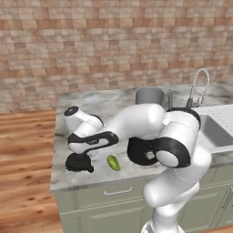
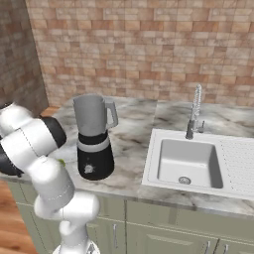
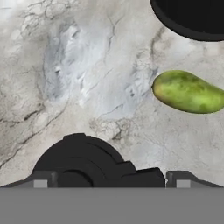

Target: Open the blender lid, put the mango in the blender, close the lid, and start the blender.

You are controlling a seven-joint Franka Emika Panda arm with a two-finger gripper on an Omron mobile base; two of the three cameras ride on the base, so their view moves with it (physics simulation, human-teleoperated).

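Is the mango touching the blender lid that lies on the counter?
Apart. The hand view shows bare marble counter between the mango and the blender lid. The left base view also shows a gap between them.

The blender lid (image 3: 94, 164), a black round cap, lies flat on the marble directly under the gripper (image 3: 111, 180), between its spread tips. The green-yellow mango (image 1: 113, 162) lies on its side just beside it. The lidless grey-jarred blender (image 2: 94, 136) stands upright beyond the mango.
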